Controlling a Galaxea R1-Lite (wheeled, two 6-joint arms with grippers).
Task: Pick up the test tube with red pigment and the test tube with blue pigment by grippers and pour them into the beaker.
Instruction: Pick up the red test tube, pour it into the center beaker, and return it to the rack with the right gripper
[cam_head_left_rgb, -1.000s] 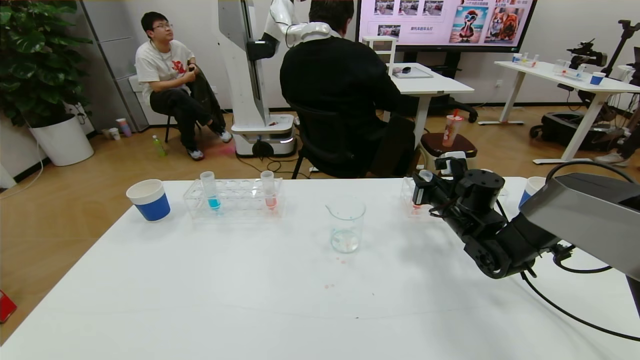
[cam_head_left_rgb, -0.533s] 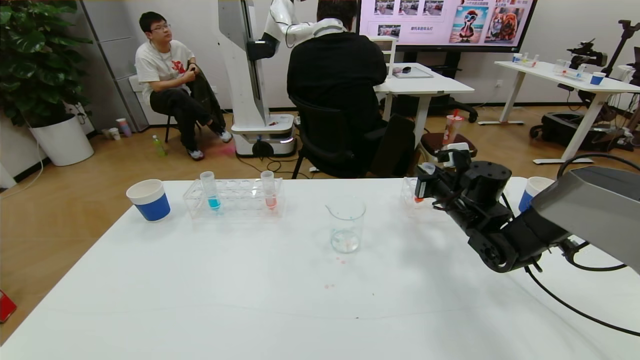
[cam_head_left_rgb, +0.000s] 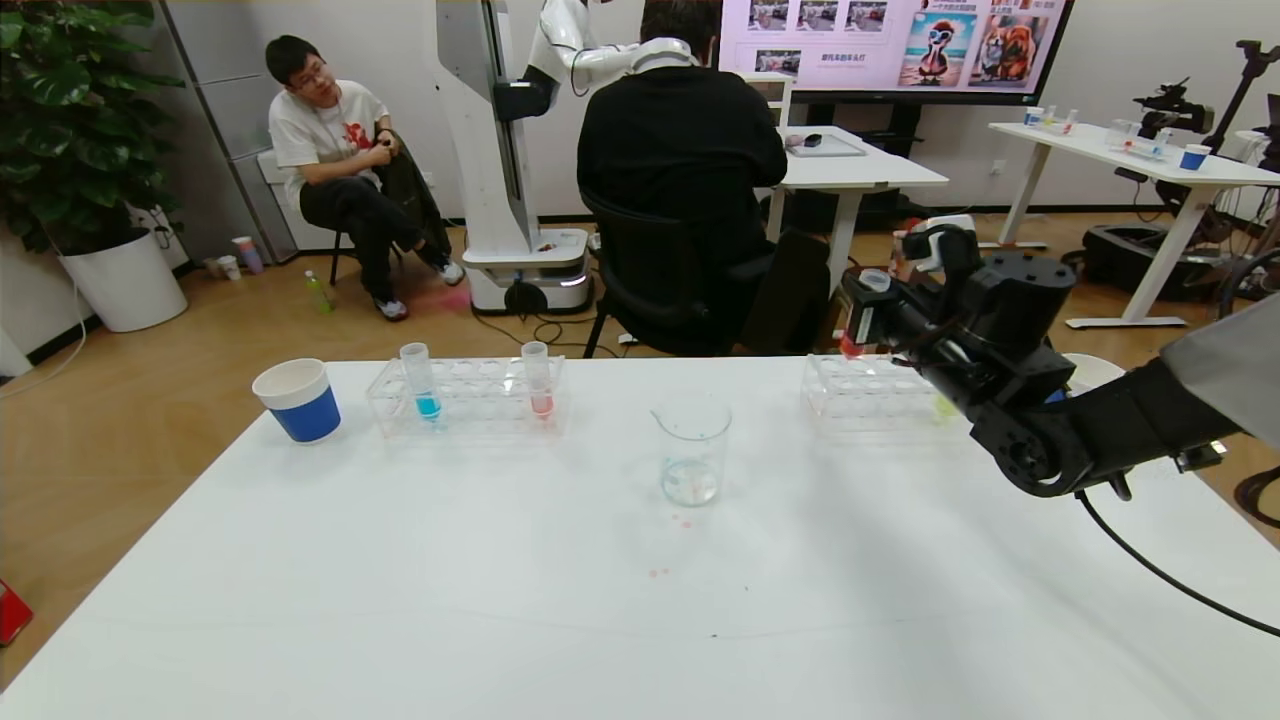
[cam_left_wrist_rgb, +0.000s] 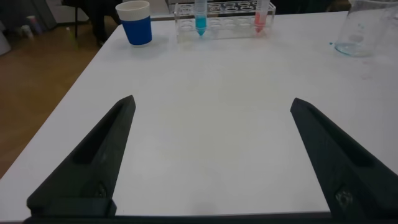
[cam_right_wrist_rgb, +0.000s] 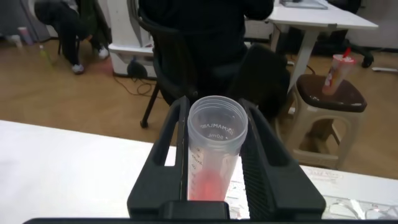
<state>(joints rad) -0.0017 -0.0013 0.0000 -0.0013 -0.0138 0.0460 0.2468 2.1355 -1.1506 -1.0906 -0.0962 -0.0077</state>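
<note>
1. White table (cam_head_left_rgb: 500, 600) across the foreground.
2. Blue-and-white paper cup (cam_head_left_rgb: 297, 400) near the table's far left corner.
3. Clear rack (cam_head_left_rgb: 466, 398) just beside that cup, holding a pale pink tube (cam_head_left_rgb: 538, 380) upright.
4. Second clear rack (cam_head_left_rgb: 866, 392) toward the far right edge.
5. Small pink droplets (cam_head_left_rgb: 670, 545) on the tabletop.
6. Beyond the table: seated man in white shirt (cam_head_left_rgb: 335, 150), person in black (cam_head_left_rgb: 680, 170) on an office chair, potted plant (cam_head_left_rgb: 75, 130), wall screen (cam_head_left_rgb: 890, 45), stool with a drink cup (cam_right_wrist_rgb: 336, 65).
</note>
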